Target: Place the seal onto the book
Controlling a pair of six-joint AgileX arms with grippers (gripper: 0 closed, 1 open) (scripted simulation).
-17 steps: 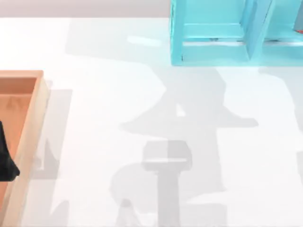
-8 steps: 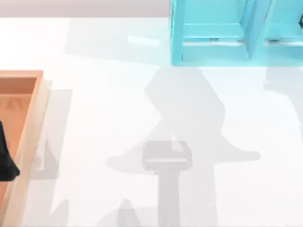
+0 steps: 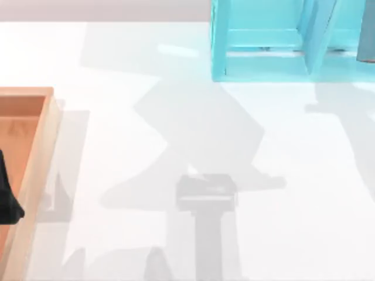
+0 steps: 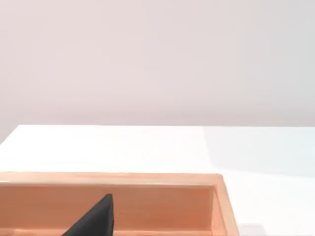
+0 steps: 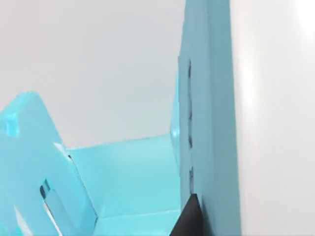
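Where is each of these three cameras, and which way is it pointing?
Top view: above the table, looking down on a wooden tray at left and a cyan shelf at the far right.
Left wrist view: low over the tray, facing the wall; a dark piece of the left gripper shows.
Right wrist view: close against the shelf; a dark tip of the right gripper shows.
Shared with the top view: tray, shelf.

1. We see a rendered test scene, not a lived-in room: a bare white surface (image 3: 117,58) under flat light.
2. We find a plain pale wall (image 4: 157,59) behind it.
3. We note only simple props: a cyan shelf unit (image 3: 263,64) and a wooden tray (image 3: 44,146).
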